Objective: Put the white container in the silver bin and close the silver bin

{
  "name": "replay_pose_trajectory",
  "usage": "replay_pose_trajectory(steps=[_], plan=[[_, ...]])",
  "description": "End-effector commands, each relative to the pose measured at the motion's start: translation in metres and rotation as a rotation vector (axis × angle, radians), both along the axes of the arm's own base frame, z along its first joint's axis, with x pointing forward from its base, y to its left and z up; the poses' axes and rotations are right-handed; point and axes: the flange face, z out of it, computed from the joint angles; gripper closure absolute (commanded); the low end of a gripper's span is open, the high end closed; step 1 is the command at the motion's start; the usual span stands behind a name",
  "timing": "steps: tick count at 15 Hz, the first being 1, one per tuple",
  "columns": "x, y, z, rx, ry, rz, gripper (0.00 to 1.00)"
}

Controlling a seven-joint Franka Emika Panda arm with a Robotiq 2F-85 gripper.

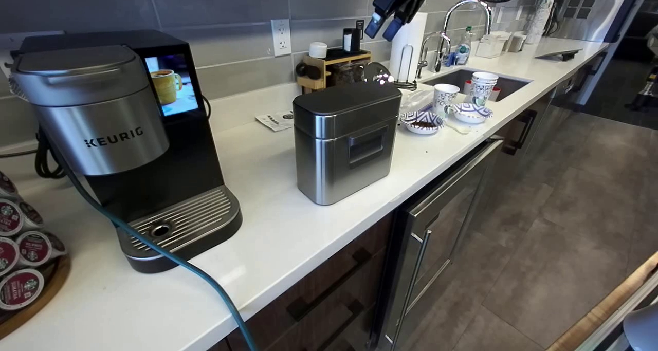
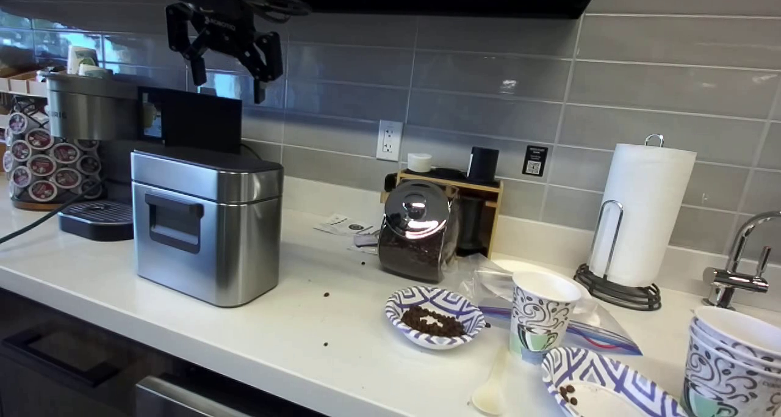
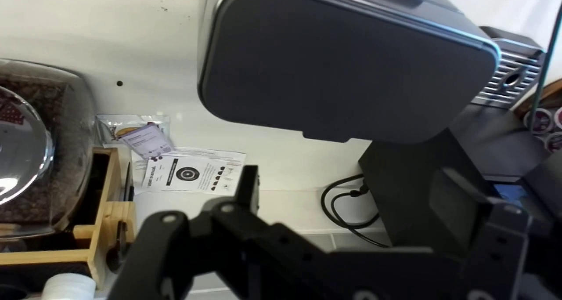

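Observation:
The silver bin stands upright on the white counter in both exterior views (image 1: pixel 344 150) (image 2: pixel 207 234), with its dark lid down. The wrist view shows the lid (image 3: pixel 342 67) from above. The inside of the bin is hidden. A small round white container sits on top of a wooden rack in both exterior views (image 1: pixel 318 50) (image 2: pixel 419 162); its edge shows in the wrist view (image 3: pixel 69 287). I cannot tell whether it is the task's container. My gripper (image 2: pixel 229 88) is open and empty, raised above the counter, apart from the bin; its fingers show in the wrist view (image 3: pixel 353 194).
The black Keurig machine (image 1: pixel 133 135) stands beside the bin. The wooden rack (image 2: pixel 497 221) and a jar of beans (image 2: pixel 415 234) are by the wall. Paper bowls (image 2: pixel 434 319), paper cups (image 2: pixel 540 313) and a paper towel roll (image 2: pixel 647 215) stand further along. A teal cable (image 1: pixel 154 245) crosses the counter.

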Motion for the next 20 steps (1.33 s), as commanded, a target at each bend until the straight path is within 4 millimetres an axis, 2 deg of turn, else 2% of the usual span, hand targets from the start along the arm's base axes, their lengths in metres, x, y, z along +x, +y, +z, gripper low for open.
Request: replay_pose_trajectory(steps=[1,6,11,15,20], plan=[[0.001,0.008,0.021,0.018,0.138,-0.014,0.0],[-0.006,0.008,0.05,-0.062,0.33,-0.167,0.0],[-0.01,0.013,0.07,-0.197,0.348,-0.268,0.0],[-0.01,0.021,0.075,-0.216,0.344,-0.252,0.0],[-0.011,0.021,0.074,-0.195,0.327,-0.236,0.0]])
